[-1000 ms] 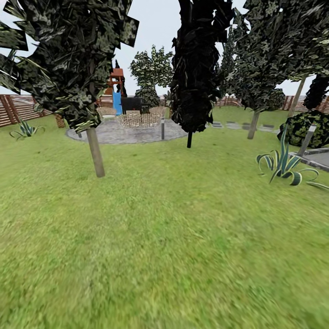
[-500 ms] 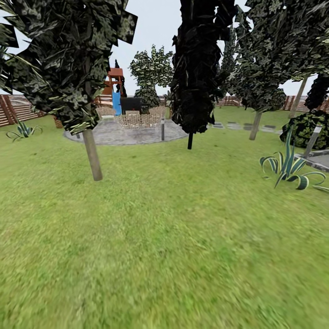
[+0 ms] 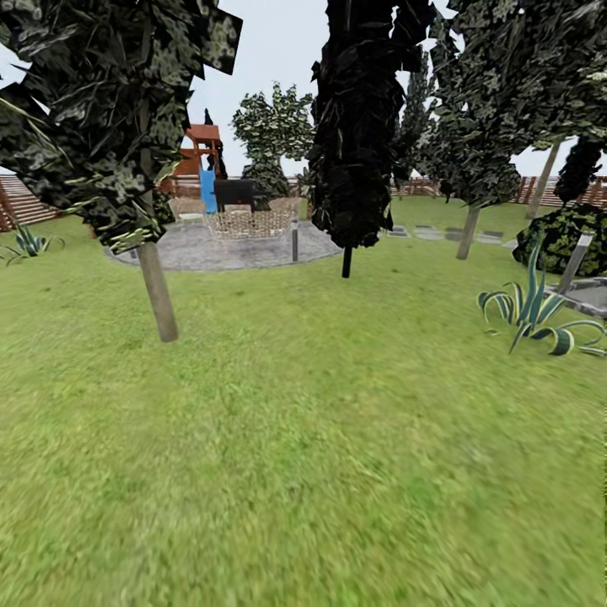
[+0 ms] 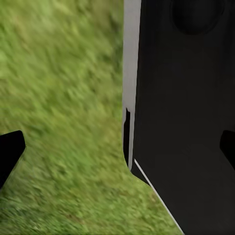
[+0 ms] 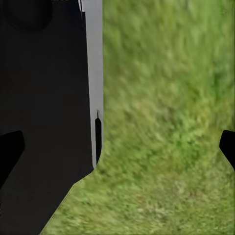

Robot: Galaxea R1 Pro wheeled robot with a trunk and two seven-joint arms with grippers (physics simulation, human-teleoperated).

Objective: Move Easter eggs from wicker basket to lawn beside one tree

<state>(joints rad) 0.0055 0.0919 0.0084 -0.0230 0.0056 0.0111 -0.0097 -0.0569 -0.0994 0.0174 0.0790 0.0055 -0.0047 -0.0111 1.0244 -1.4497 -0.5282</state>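
The lawn (image 3: pixel 303 438) spreads out ahead of me as mottled green grass. A tree with a straight grey-brown trunk (image 3: pixel 158 291) stands on it at the left. A second such tree (image 3: pixel 466 232) rises farther off at the right. The wicker basket and the three Easter eggs are out of view. In the left wrist view, my left gripper (image 4: pixel 117 149) is open over grass beside my dark body panel (image 4: pixel 186 117), with nothing between its fingertips (image 4: pixel 10 152). My right gripper (image 5: pixel 117 147) is open too and holds nothing.
An all-black tree (image 3: pixel 347 253) stands in the middle distance. Behind it lie a round grey patio (image 3: pixel 228 246) with wicker furniture and a short post (image 3: pixel 294 240). A striped spiky plant (image 3: pixel 531 312) and a dark bush (image 3: pixel 569 236) sit at the right. A slatted fence (image 3: pixel 25 202) runs along the back.
The whole picture has shifted: the left tree's trunk and the patio have drifted left and look a little nearer, so the camera has moved. Nothing in the garden has moved.
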